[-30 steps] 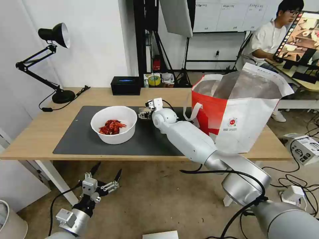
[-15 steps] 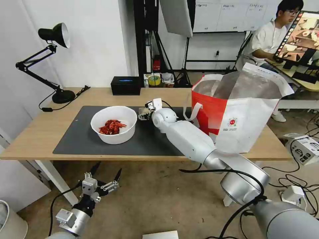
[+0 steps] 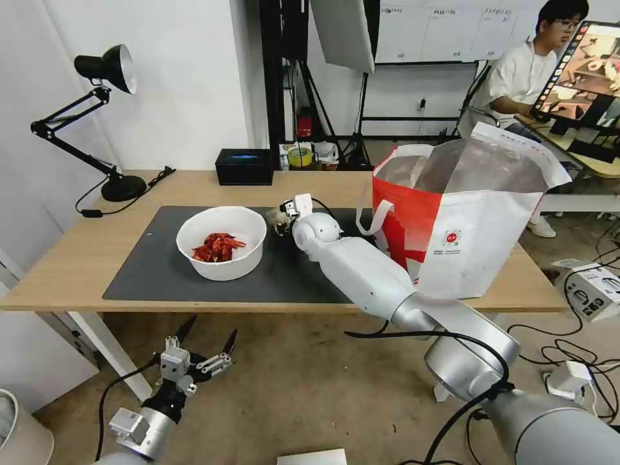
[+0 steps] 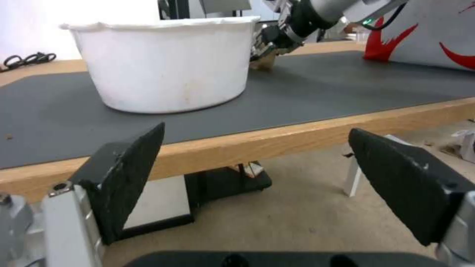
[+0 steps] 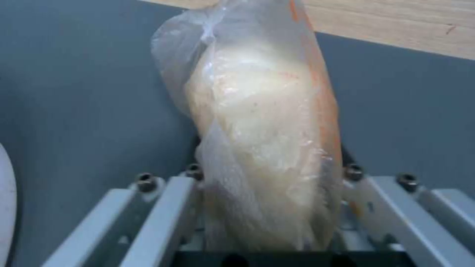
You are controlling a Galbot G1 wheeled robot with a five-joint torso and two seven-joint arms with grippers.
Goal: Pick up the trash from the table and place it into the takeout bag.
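**A:** Head view first: we see the right gripper [image 3: 281, 221] out over the dark grey mat [image 3: 161, 271] on the table [image 3: 64, 258], just beside the white bowl [image 3: 221, 242] of red crayfish shells [image 3: 216, 247]. What do we make of its jaws?

**B:** In the right wrist view we see them closed on a beige lump [image 5: 262, 148] wrapped in clear crinkled plastic; the lump fills the gap between the two fingers [image 5: 148, 207] and sticks out past them over the mat, with bare wood of the table beyond. In the left wrist view we see that same lump [image 4: 263, 62] low at the mat, but we cannot tell whether it touches.

**A:** And the takeout bag [image 3: 465, 213]?

**B:** We see it upright on the table's right part, partly on the mat's right end, mouth open, foil lining showing, a white loop handle hanging on the side toward the right arm.

**A:** The left gripper [image 3: 206, 339]?

**B:** We find it below the table's front edge, over the floor, jaws spread wide and holding nothing. Its own camera looks between the two black pads [image 4: 133, 163] at the bowl [image 4: 168, 63] on the mat.

**A:** A black desk lamp [image 3: 97, 116] stands at the far left corner, and a black box [image 3: 244, 166] at the back edge.
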